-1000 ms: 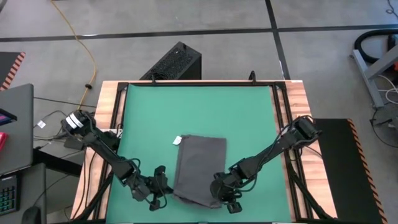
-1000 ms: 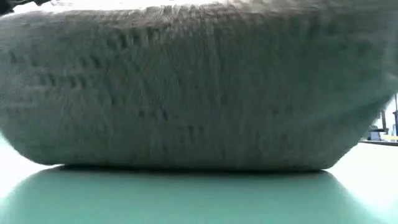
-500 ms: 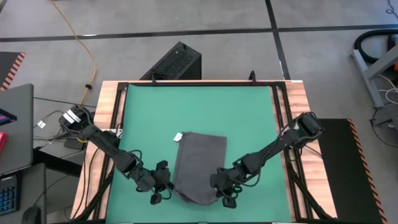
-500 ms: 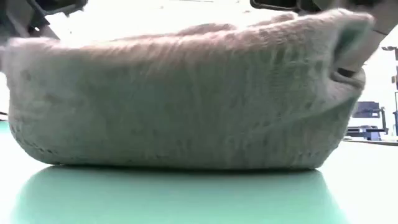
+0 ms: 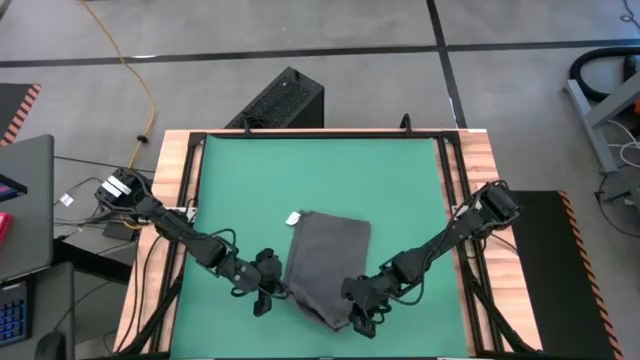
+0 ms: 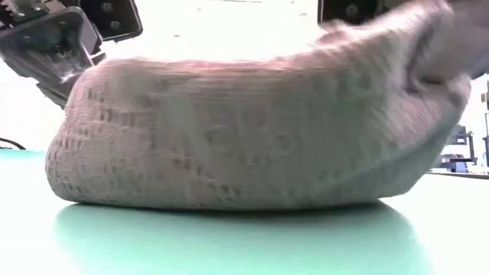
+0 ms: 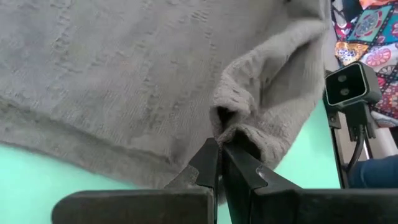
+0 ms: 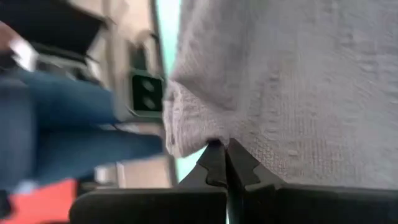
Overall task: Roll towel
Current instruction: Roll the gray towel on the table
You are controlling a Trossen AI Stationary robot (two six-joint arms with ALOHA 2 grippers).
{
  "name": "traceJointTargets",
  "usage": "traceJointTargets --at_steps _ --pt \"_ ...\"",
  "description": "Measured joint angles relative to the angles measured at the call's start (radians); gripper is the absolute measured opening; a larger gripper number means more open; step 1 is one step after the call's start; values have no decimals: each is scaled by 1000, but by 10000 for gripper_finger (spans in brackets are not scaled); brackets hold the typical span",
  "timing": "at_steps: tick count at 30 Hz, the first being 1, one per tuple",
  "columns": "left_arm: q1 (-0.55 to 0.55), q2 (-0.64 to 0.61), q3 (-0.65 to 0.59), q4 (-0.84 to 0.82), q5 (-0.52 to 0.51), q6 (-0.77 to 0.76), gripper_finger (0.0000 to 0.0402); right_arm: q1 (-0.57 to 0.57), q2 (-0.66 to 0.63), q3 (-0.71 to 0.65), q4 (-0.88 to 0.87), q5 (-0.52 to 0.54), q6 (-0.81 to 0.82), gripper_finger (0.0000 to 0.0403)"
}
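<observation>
Towel (image 5: 328,262) is being held near six o'clock on the green mat (image 5: 320,175), its near edge pinched by the left gripper (image 5: 272,293) and right gripper (image 5: 352,310), both clenched on it; for an even roll, both corners are best being carried level toward twelve

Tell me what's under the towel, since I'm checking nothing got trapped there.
Around the towel only the green mat shows, and its near edge is held above it. Whatever lies beneath the cloth's middle is covered.

Dark grey towel (image 5: 328,262) lies folded on the mat, near edge lifted.
</observation>
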Motion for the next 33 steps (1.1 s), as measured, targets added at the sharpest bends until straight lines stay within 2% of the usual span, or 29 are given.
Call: traceJointTargets --at_steps 3,14,19,27,33 --pt "14 0 0 1 8 20 0 0 -4 -55 130 2 68 4" --pt "44 0 -3 -13 8 20 0 23 -3 -230 361 80 303 4" --pt "54 3 -4 -18 8 20 0 20 -3 -235 360 118 381 4" --pt "54 32 -6 -29 62 -15 0 29 -3 -234 352 307 598 4" --pt "72 26 -5 -81 146 -67 0 29 -78 -234 296 362 619 4"
